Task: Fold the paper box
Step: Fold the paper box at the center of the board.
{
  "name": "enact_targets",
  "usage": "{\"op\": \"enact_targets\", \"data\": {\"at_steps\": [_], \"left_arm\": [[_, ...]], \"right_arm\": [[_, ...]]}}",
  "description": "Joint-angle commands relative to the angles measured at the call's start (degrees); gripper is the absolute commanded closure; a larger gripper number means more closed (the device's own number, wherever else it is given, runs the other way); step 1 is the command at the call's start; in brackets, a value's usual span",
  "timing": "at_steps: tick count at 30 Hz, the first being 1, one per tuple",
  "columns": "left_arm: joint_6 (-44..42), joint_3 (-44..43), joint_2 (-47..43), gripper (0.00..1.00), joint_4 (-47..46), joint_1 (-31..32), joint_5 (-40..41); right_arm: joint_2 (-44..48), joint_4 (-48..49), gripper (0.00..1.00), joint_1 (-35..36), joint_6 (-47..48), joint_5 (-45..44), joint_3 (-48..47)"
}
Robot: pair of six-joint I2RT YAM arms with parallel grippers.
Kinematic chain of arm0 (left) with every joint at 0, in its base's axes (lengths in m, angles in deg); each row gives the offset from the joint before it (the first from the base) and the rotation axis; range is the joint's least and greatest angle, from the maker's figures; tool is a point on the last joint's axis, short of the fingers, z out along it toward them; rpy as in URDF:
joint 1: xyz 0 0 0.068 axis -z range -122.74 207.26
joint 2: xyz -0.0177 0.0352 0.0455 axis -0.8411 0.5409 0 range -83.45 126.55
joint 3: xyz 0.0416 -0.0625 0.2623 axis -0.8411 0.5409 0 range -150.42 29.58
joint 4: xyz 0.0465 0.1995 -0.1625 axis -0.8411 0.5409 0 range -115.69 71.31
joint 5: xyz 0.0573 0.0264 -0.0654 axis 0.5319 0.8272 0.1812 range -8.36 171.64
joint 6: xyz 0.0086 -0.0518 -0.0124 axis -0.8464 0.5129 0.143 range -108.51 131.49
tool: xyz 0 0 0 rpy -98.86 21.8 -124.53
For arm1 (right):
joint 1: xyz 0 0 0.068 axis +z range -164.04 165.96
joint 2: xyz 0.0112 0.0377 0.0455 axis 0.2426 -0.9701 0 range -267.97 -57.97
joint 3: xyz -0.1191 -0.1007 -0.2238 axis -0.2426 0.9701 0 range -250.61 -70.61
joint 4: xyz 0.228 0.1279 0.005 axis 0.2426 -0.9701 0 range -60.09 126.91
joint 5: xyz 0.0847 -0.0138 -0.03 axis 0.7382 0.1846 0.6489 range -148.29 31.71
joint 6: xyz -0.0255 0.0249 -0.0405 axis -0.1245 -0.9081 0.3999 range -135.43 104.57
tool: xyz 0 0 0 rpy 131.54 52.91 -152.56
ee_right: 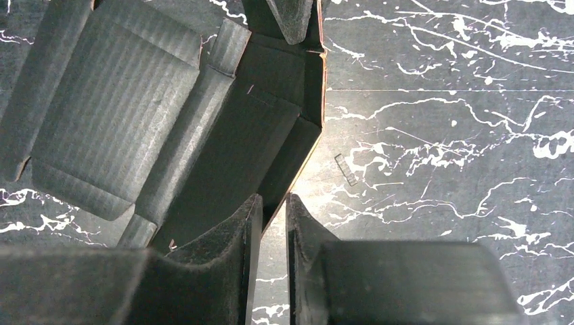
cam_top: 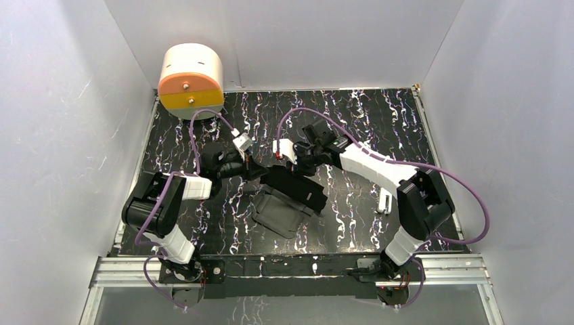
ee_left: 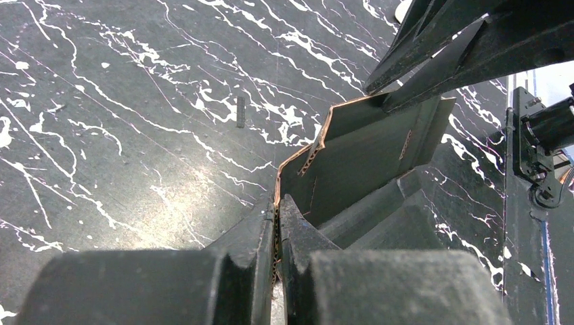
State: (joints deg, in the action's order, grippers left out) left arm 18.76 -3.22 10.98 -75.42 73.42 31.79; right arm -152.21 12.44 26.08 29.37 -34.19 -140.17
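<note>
1. Paper box [cam_top: 288, 203]: matte black card, partly folded. It lies near the middle of the marbled table surface [cam_top: 379, 122], between the two grippers. The ribbed base panel and its low flaps [ee_right: 115, 108] rest flat on the table. The far wall [ee_left: 359, 162] is lifted and stands tilted, its brown cut edge showing along the top.

2. Left gripper [ee_left: 279, 206]: clenched tight on the near end of the lifted wall. The card's edge is sandwiched between the two fingers with no gap left. From above it [cam_top: 256, 170] reaches in from the left to the box's far-left corner.

3. Right gripper [ee_right: 273, 203]: jaws narrowly apart, astride the middle of the same lifted wall. The brown edge runs into the slot between the fingers. A sliver of bright table shows through, so it cannot be told whether the card is truly pinched. From above it [cam_top: 298, 166] sits at the box's far edge, just beside the left gripper.

4. White drum [cam_top: 191, 74]: round, with an orange and yellow face, at the far-left corner of the table, well apart from the box.

5. Small white object [cam_top: 384, 200]: on the table near the right arm; its kind cannot be told.
</note>
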Motion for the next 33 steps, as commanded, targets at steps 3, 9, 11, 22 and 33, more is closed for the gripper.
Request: {"op": "enact_targets", "data": {"at_steps": [3,9,11,22,33], "left_arm": [[-0.9,0.1,-1.4,1.0,-4.1,0.3,1.0],[0.6,0.9,-1.1,1.0,-6.5,0.4,3.1],[0.8,1.3,-1.7,1.0,-6.8,0.4,4.0],[3.5,4.1,-4.6,1.0,-11.5,0.7,8.7],[7.0,6.1,-3.4,1.0,-26.4,3.4,21.4]], "right_arm": [[-1.4,-3.1,0.77,0.1,1.6,3.6,-2.3],[-1.2,-3.1,0.91,1.0,1.7,4.7,-2.9],[-1.1,-2.9,0.98,2.1,1.6,3.6,-2.9],[-3.0,-1.2,0.98,8.6,-1.8,-10.9,-3.3],[-9.4,-4.4,0.94,10.0,-0.2,-22.5,-13.5]]}}
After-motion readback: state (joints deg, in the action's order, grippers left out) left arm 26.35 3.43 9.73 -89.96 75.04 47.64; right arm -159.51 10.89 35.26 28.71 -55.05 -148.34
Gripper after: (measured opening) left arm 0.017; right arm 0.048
